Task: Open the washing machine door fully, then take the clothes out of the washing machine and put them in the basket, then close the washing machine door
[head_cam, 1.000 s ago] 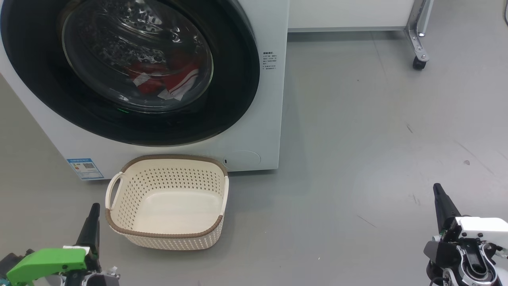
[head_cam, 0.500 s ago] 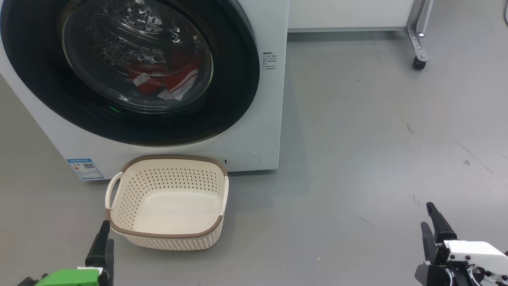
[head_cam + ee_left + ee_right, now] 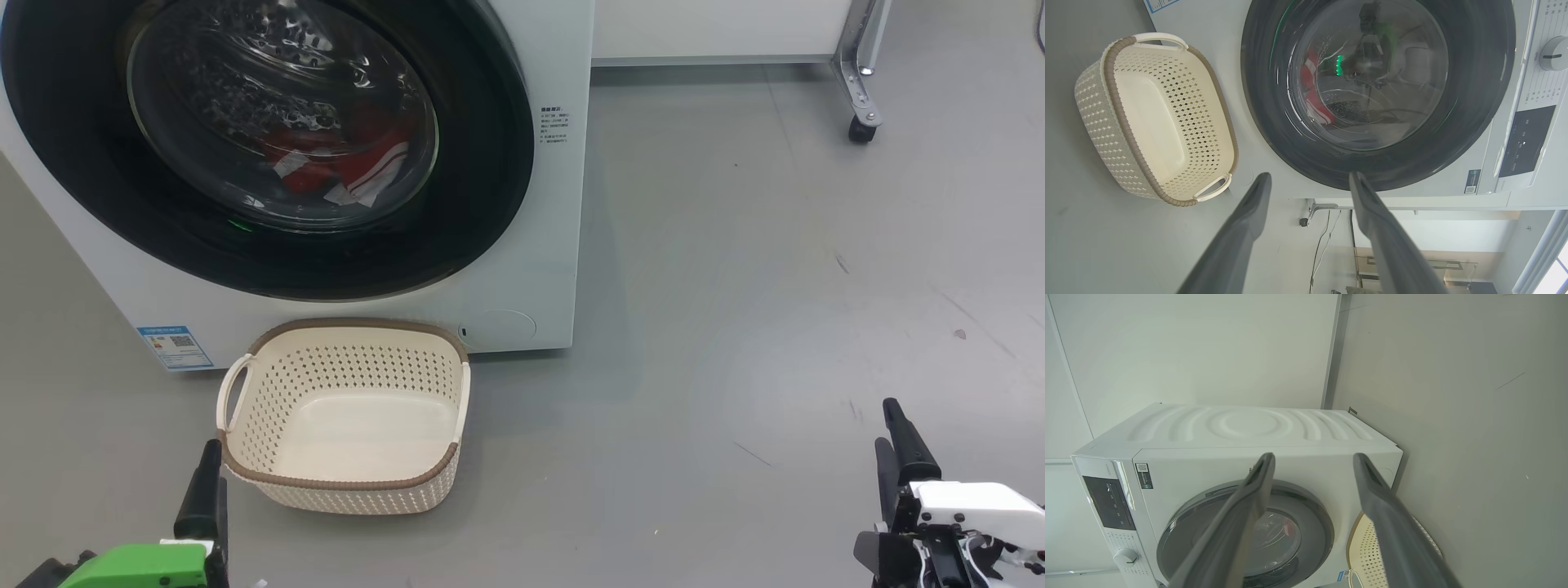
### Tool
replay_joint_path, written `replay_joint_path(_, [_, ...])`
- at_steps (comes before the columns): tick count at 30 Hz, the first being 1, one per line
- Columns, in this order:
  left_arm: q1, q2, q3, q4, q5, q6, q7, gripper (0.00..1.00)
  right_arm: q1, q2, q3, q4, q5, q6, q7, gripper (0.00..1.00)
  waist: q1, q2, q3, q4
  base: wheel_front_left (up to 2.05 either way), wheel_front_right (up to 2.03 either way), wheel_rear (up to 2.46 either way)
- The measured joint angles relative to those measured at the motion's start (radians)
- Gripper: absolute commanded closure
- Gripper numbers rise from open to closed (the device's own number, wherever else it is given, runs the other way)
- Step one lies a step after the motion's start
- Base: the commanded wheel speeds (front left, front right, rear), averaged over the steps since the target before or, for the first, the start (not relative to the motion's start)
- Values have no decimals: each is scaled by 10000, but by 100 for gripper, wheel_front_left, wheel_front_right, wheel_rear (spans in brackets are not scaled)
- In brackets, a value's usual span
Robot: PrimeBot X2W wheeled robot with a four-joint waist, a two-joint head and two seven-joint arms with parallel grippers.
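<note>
Left gripper (image 3: pixel 1309 176): fingers spread, empty, low beside the basket (image 3: pixel 343 483), which sits empty just before the washing machine (image 3: pixel 555 245). The door (image 3: pixel 482 163) is shut, red clothes (image 3: pixel 359 167) behind its glass (so opening it is the step in hand). Right gripper (image 3: pixel 1313 455), well apart, is likewise spread and empty. Next, one probably must hook the door's edge and pull.

Grey floor (image 3: pixel 735 286) carries washing machine (image 3: pixel 559 245), basket (image 3: pixel 351 498) just before it, caster (image 3: pixel 862 129) well apart.

One washing machine (image 3: pixel 559 245), one basket (image 3: pixel 351 483), two pincers (image 3: pixel 1309 179) (image 3: pixel 1312 459).
</note>
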Motion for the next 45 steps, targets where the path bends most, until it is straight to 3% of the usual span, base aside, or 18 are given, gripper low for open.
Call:
replay_joint_path(8, [-56,-4,6,-290,245,0,-251,0,-194,0,17,-401,-433,-31,-253,0,0,0,-3,5,0,0,0])
replay_joint_path(12, [-119,-8,58,-464,311,0,-349,0,-208,0,8,-579,-794,-236,-401,0,0,0,-16,8,0,0,0])
replay_joint_path(24, [-337,-23,104,-1124,1636,0,-704,0,-459,-2,178,-1471,-2374,-545,-754,0,0,0,-48,22,0,0,0])
replay_joint_path(35, [-376,-29,-63,-1634,3475,29,-968,0,-584,-115,612,-2075,-3910,-938,-1101,0,0,0,-43,29,0,0,0])
replay_joint_path(45, [-444,12,-418,-1965,5810,311,-1321,0,-584,-395,1252,-2397,-5641,-1229,-1377,0,0,0,8,29,0,0,0])
